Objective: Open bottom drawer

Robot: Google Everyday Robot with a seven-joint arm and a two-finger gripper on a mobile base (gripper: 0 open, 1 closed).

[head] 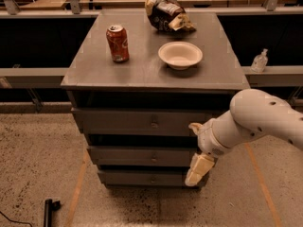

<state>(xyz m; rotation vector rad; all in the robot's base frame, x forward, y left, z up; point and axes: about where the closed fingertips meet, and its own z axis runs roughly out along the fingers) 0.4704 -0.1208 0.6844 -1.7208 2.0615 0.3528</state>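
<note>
Bottom drawer (142, 178) sits lowest in the grey cabinet (78, 122), just above the floor (38, 164), and it is closed, its front flush under the middle drawer (137, 156) and top drawer (123, 122). A small round knob (152, 178) at the centre of its front is the only thing to pull by, so the task comes down to reaching that knob.

The gripper (190, 154) hangs in front of the cabinet's right side, at about the height of the middle drawer. Its jaws are released, the two pale fingers (199, 168) spread well apart one above the other, holding nothing. The lower finger points down over the right end of the bottom drawer, well to the right of the knob. I judge this to be the approach: the arm (255, 119) comes in low from the right because the target is near the floor, and the jaws are spread to fit around the knob. The gripper needs to drop and shift left before closing.

On the tabletop (142, 72) a red can (117, 42), a white bowl (180, 55) and a crumpled bag (165, 14) stand apart from each other. A sharp tug on the drawer could rock the can.
</note>
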